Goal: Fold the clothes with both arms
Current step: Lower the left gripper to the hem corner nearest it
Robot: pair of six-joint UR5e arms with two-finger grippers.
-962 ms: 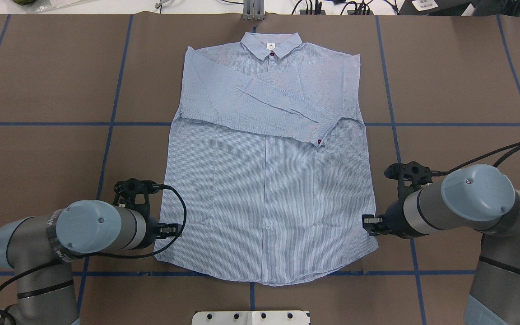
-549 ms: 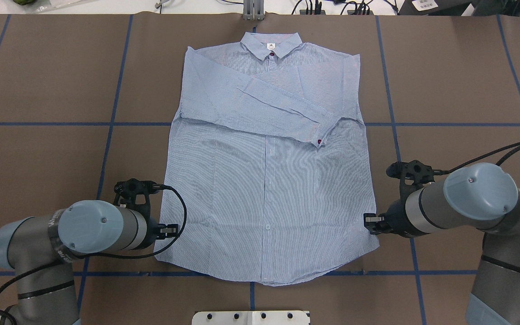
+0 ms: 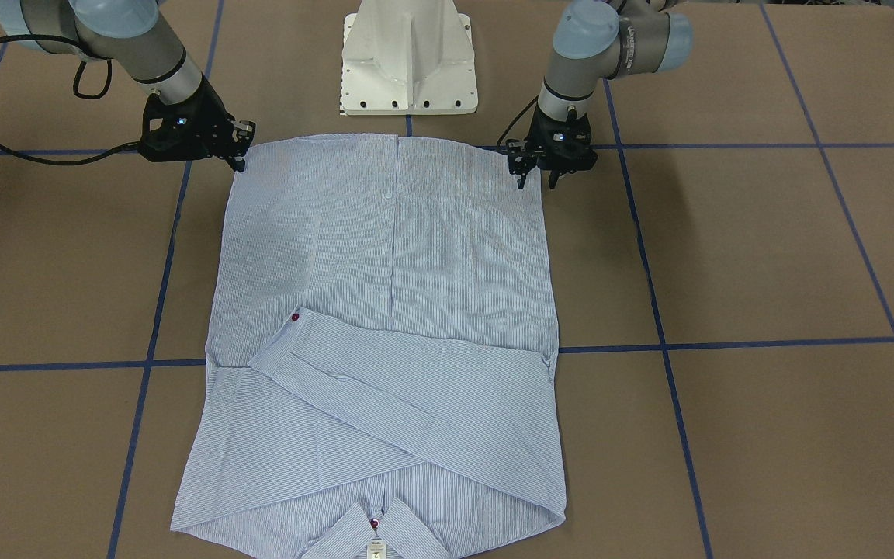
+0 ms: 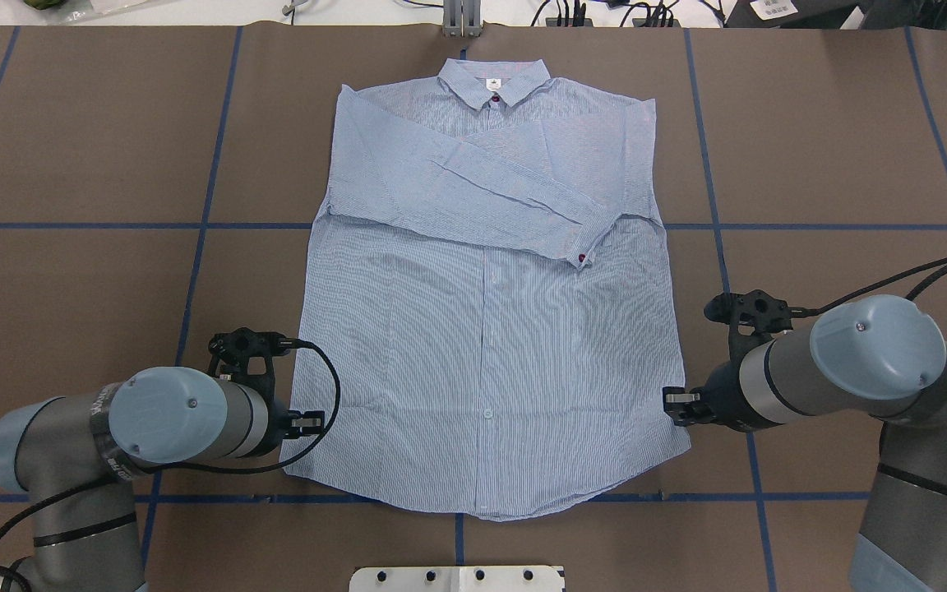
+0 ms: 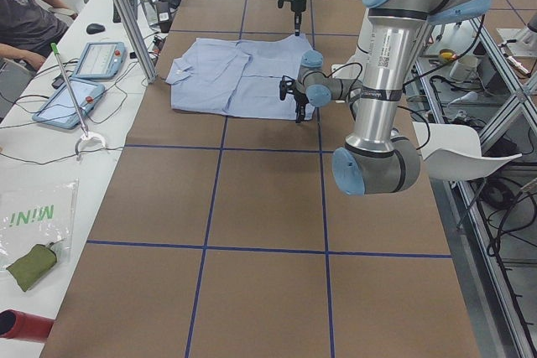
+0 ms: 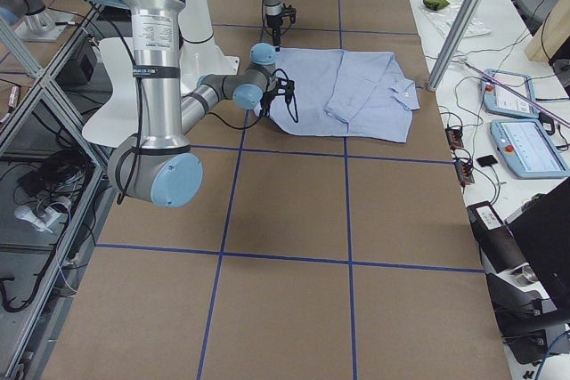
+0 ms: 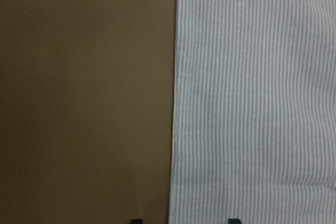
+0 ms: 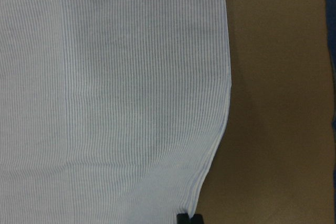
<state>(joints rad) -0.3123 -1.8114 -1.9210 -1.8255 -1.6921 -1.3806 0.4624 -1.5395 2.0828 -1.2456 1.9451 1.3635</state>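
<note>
We saw the brown, blue-taped table (image 4: 71, 123) bearing the light blue striped shirt (image 4: 490, 345), laid flat and front up, its collar away from the robot and a sleeve folded across the chest; the left arm (image 4: 169, 415) and right arm (image 4: 868, 358) reached low beside its near corners; the left gripper (image 3: 537, 183) stood released, fingers astride the shirt's side edge; the right gripper (image 4: 672, 408) sat at the opposite hem corner, and it was clenched.

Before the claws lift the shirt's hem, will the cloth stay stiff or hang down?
Probably floppy: the shirt lies flat with soft creases, its sleeve folded across the chest. Lifted at two corners, the middle would likely sag. It looks thin, so likely light.
</note>
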